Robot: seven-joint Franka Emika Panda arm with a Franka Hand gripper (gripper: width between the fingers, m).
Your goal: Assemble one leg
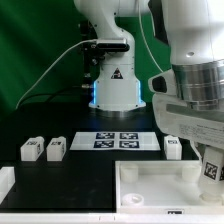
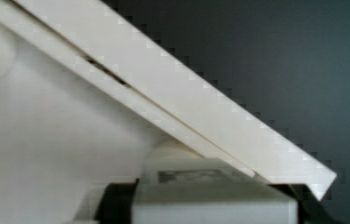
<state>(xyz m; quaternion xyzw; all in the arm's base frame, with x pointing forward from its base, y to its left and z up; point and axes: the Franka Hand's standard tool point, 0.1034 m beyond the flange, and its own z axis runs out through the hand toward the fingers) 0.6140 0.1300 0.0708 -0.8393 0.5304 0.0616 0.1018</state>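
Observation:
My gripper (image 1: 212, 172) is at the exterior view's right, low over the right side of the white tray-like tabletop (image 1: 150, 186). It is shut on a leg (image 1: 211, 166), a small white block with dark tag marks. In the wrist view the leg (image 2: 207, 192) sits between the dark fingers (image 2: 122, 206), close against the tabletop's raised rim (image 2: 172, 95), which runs diagonally. Two more legs (image 1: 31, 149) (image 1: 55, 149) stand at the exterior view's left, and one (image 1: 172, 147) at the right, behind the tabletop.
The marker board (image 1: 115, 140) lies in front of the robot's base (image 1: 115, 88). A white part (image 1: 5, 186) shows at the left edge. The table surface is black; a green backdrop stands behind.

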